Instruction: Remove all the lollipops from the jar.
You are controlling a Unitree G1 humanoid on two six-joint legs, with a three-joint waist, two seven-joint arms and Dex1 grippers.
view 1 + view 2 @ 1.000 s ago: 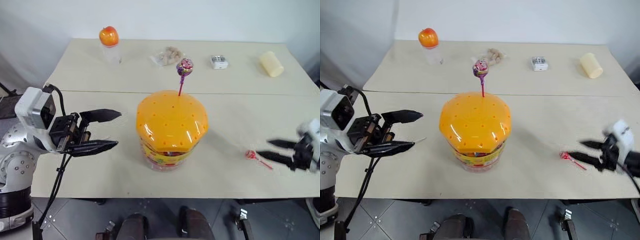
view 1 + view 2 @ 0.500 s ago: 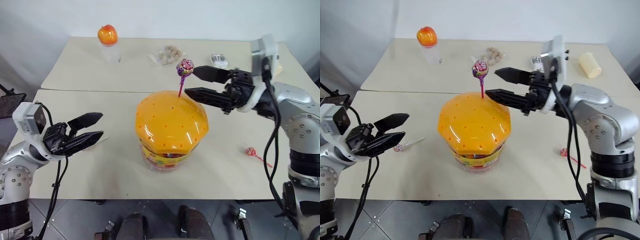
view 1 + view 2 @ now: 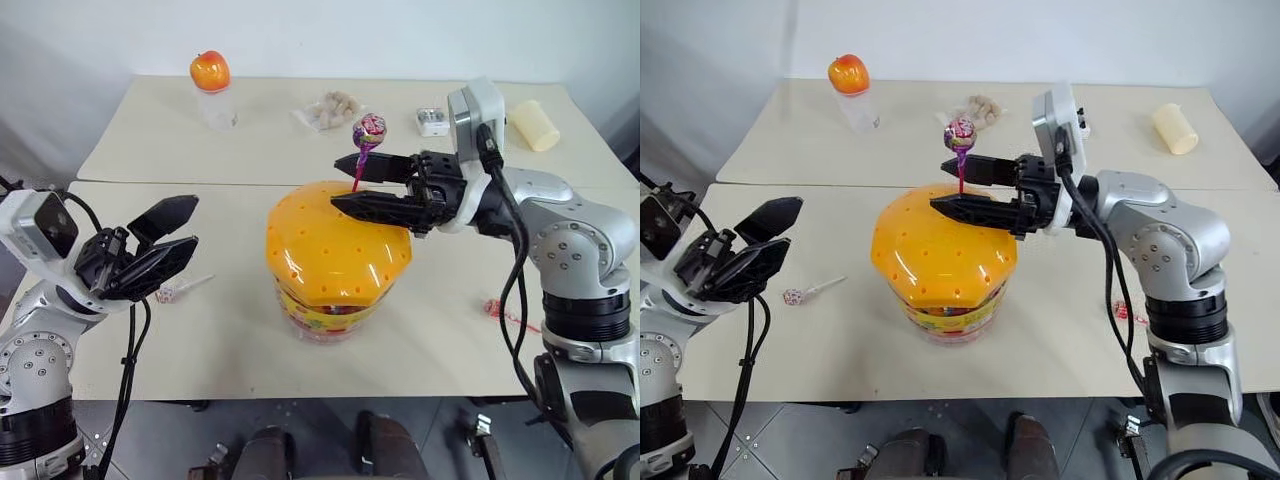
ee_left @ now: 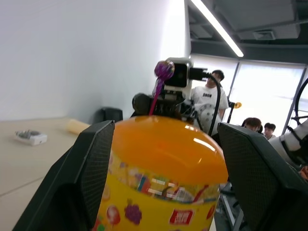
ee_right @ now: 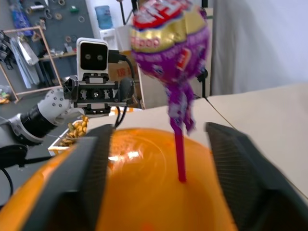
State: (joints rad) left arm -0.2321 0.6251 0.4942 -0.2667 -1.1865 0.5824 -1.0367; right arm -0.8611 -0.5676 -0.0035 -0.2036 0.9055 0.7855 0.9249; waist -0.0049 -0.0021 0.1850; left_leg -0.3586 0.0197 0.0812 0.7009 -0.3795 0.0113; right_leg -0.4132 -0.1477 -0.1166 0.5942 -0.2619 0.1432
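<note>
Magenta stick of purple lollipop (image 3: 368,131) upright from jar (image 3: 336,260) lid, between parted, empty right gripper (image 3: 343,183) fingers; left gripper (image 3: 182,229) farther, open, empty.

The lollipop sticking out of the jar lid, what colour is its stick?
Magenta stick; the right wrist view shows it best.

Two beige tables (image 3: 250,140) are set edge to edge against a plain white wall (image 3: 330,35) on a grey tiled floor (image 3: 170,440), and ceiling strip lights (image 4: 216,28) are seen above large bright windows (image 4: 269,91).
</note>
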